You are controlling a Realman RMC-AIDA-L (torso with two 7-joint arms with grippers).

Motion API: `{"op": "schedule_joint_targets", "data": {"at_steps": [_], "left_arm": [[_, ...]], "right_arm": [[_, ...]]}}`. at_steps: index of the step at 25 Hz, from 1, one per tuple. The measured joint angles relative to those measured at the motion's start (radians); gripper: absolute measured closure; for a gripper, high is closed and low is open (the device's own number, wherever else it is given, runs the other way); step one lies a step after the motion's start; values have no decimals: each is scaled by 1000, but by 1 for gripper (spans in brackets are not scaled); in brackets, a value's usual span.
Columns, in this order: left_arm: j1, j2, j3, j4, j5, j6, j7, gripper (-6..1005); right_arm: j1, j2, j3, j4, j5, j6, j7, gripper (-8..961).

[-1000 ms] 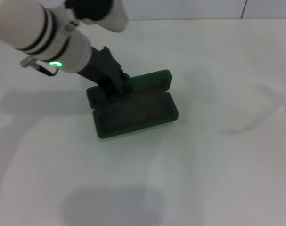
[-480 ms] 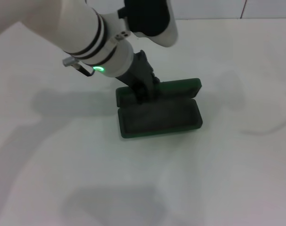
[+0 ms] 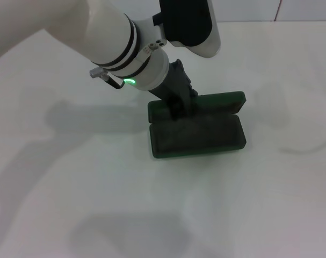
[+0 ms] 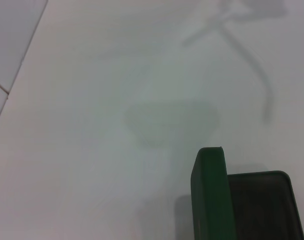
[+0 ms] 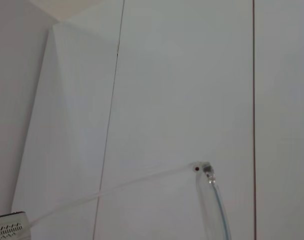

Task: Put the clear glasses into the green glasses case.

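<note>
Left gripper [image 3: 178,105] sits low at the hinge of the open green glasses case [image 3: 197,135], holding it by the lid as far as I can judge. Clear glasses [image 5: 204,172] dangle by the right arm's camera: light, slick, springy; best held at the hinge.

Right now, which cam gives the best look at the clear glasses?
The right wrist view: it shows the clear glasses up close, hinge and one arm against the wall. The head view shows only the open green glasses case and the left gripper. The left wrist view shows only the green case.
</note>
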Motion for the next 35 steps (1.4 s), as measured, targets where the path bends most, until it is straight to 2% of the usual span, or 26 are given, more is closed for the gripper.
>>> {"op": "schedule_joint_targets", "data": {"at_steps": [9,20,25,29,35], "left_arm": [[15,-1,1,-4,-1,-20,5,792],[24,-1,3,-6,-5,-19,27,751],[27,0,6,-1,-27,-15,41,700],[29,1,4,34,-29,-9,37,658],[32,3,-24,132,-36,65,24,592]], "right_arm": [[-5,1,1,2,6,-8,-1,899],[-12,4,5,4,12,-13,-1,899],[-12,-1,30,29,13,-34,-3,899],[-13,-9,42,42,15,-44,-5,899],[-12,-10,49,48,16,-45,-10,899]]}}
